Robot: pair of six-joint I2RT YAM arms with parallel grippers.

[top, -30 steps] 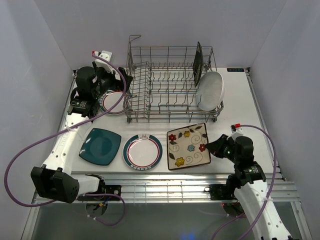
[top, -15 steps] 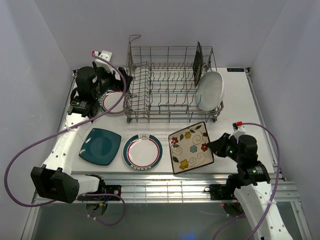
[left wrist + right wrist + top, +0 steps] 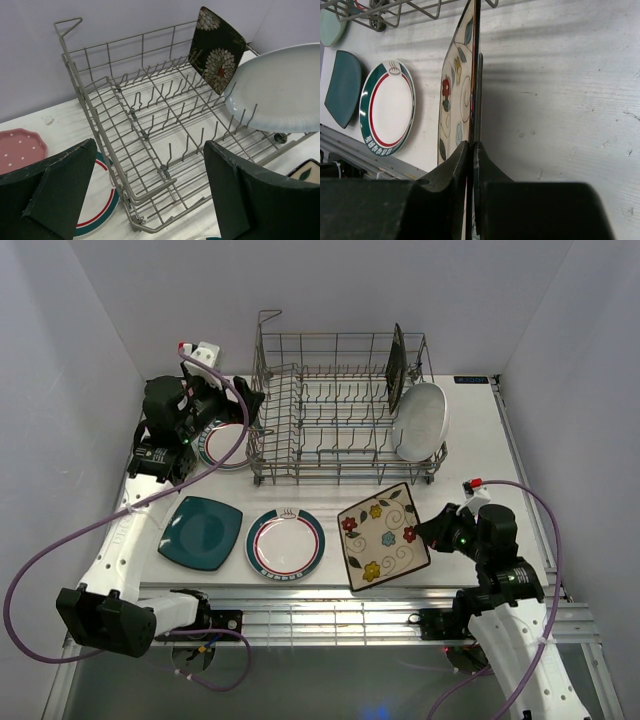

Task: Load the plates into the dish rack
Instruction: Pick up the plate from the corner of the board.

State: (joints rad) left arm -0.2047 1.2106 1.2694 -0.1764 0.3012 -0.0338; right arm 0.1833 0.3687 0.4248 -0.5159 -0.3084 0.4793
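Note:
The grey wire dish rack [image 3: 340, 410] stands at the back and shows in the left wrist view [image 3: 150, 130]. A dark floral square plate [image 3: 397, 365] stands upright in its right end. A white oval plate [image 3: 420, 420] leans beside it. My right gripper [image 3: 432, 532] is shut on the right edge of a cream floral square plate [image 3: 383, 536], tilted up off the table [image 3: 457, 100]. My left gripper [image 3: 235, 412] is open and empty above a teal-and-red-rimmed round plate [image 3: 222, 445] at the rack's left end. A pink dotted plate [image 3: 20, 147] lies further left.
A teal square plate [image 3: 201, 532] and a second rimmed round plate [image 3: 286, 543] lie flat in front of the rack. A pale green plate edge [image 3: 330, 25] shows near the rack's foot. Grey walls close in the table on three sides.
My right gripper has tipped the cream floral plate's right edge up and drawn it slightly toward the near right. My left arm has shifted a little to the left.

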